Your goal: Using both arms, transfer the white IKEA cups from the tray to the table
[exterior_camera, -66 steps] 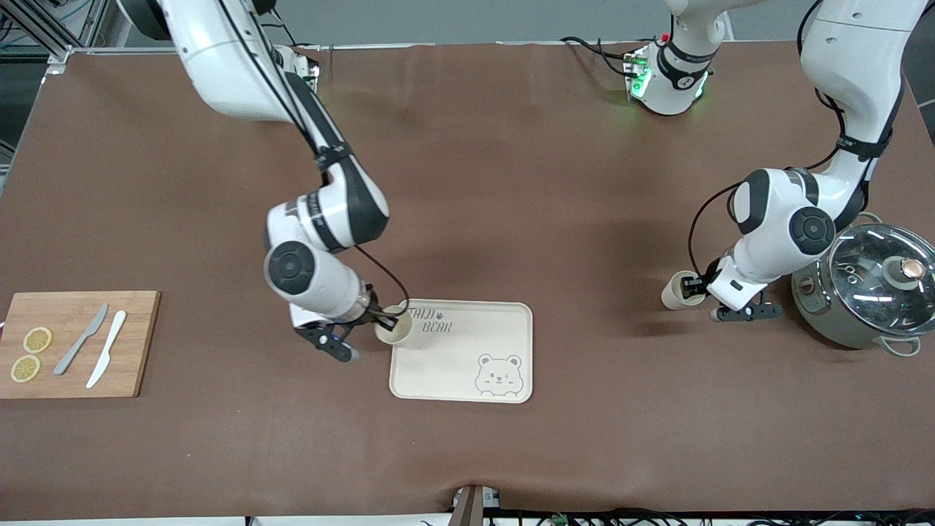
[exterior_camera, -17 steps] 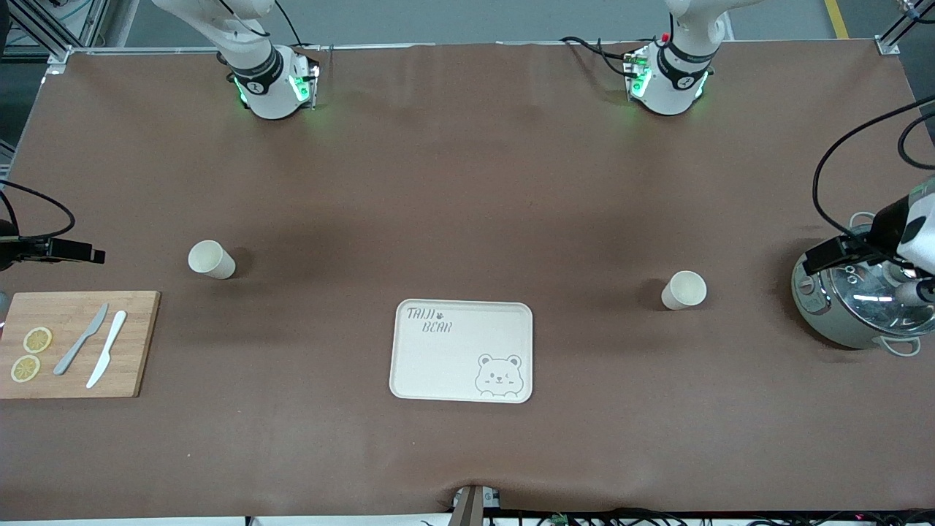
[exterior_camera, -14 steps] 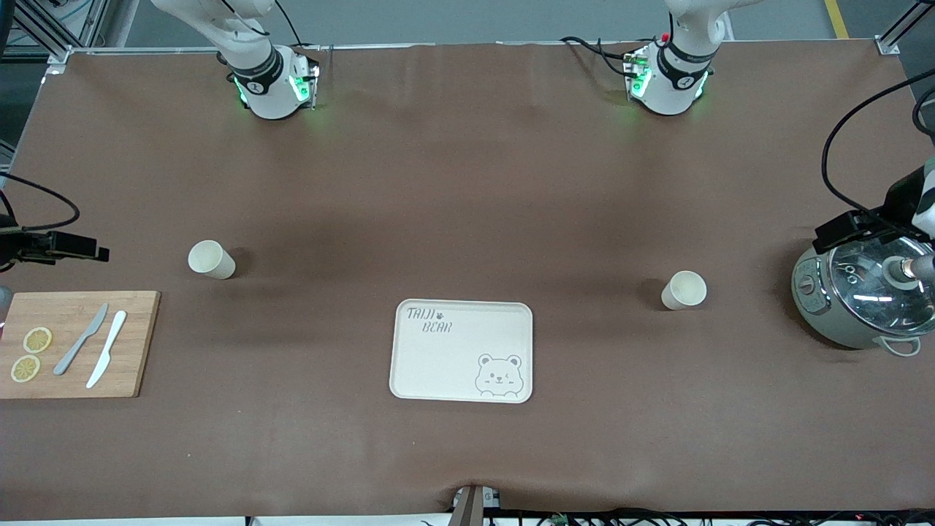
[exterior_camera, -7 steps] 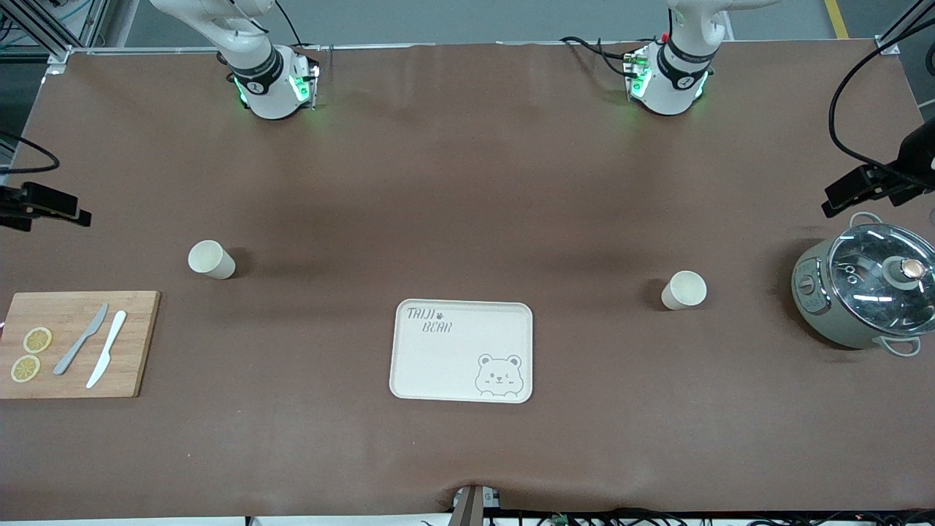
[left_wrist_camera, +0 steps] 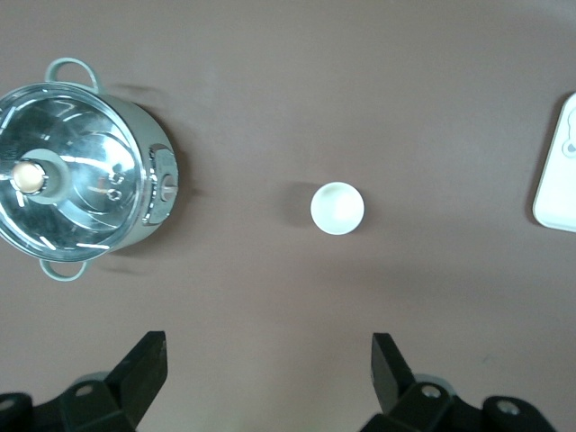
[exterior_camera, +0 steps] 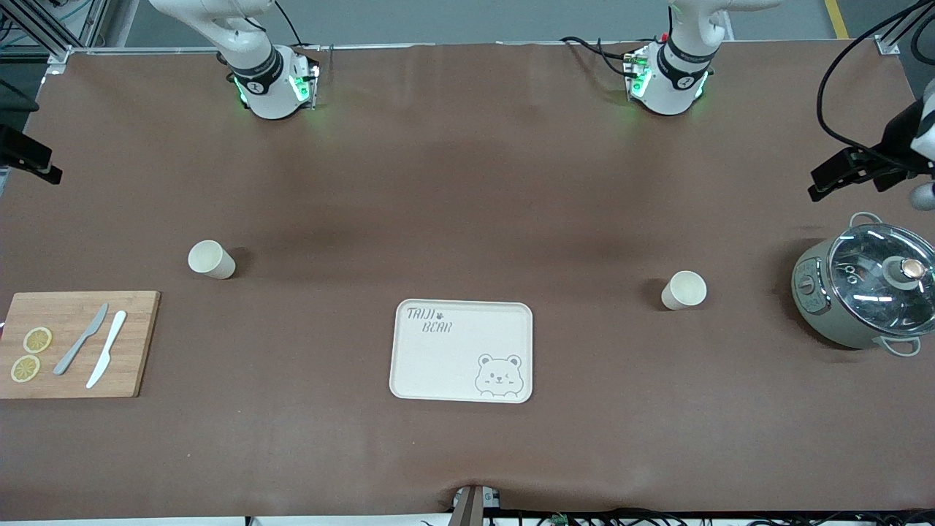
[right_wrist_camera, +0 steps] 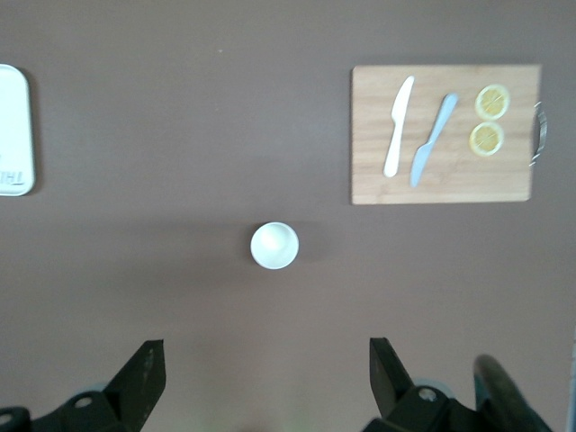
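Fingers of left gripper (left_wrist_camera: 265, 378) and right gripper (right_wrist_camera: 261, 378) spread wide, empty, high over brown bench (exterior_camera: 467, 183). Both small off-white tapered cups (exterior_camera: 684, 289) (exterior_camera: 211, 258) off cream bear-print tray (exterior_camera: 462, 351); task looks done, arms only need parking.

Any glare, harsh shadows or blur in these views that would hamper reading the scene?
Front view: even light, soft shadows beside both cups, bright streaks on the pot's glass lid. Left wrist view: same lid glare, cup sharp. Right wrist view: slightly soft, the cutting board readable.

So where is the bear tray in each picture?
Front view: the tray lies on the table, between the two cups and nearer the camera.
Left wrist view: only its corner shows at the picture's edge.
Right wrist view: a lettered strip at the edge.
Shared landmark: the tray's lettered end, in the front and right wrist views.
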### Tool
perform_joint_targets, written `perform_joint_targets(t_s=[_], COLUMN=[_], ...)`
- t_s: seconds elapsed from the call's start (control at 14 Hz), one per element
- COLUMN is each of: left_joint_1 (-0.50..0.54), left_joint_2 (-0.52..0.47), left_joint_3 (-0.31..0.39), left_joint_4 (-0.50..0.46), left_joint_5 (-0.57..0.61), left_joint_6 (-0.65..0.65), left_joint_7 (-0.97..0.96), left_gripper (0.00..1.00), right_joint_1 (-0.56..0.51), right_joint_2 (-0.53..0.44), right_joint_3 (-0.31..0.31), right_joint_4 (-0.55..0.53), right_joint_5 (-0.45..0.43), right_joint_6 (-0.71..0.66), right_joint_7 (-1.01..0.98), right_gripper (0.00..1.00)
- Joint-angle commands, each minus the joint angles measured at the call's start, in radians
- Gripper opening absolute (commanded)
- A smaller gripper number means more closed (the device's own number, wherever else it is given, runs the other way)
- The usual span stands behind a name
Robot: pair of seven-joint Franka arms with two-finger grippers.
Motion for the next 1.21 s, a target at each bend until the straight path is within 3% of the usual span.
perform_joint_targets(t_s=[0.0,0.21,0.5,1.14], left_joint_1=[-0.001,0.008,0.011,0.008], left_joint_2=[-0.011,-0.023,-0.025,-0.026], left_joint_3=[-0.007,-0.032,-0.030,-0.030], left_joint_4=[-0.012,0.008,0.043,0.048], left_joint_5=[-0.018,-0.018,-0.023,-0.047], left_joint_6=[-0.017,-0.050,-0.096,-0.111], left_joint_7=[0.017,0.020,0.045,0.071], left_gripper=[1.00,1.00,1.00,1.00], right_joint_1=[0.003,-0.034,-0.031,-0.023], right_joint_2=[-0.110,-0.101,-0.085,-0.065], right_joint_3=[-0.012,-0.035,-0.031,-0.031], right_joint_4=[-0.145,-0.131,-0.087,-0.058], right_joint_5=[-0.034,0.008,0.050,0.088], right_joint_6=[0.072,0.086,0.048,0.000], right_joint_7=[-0.015,-0.273,-0.040,0.021], right_gripper=[1.00,1.00,1.00,1.00])
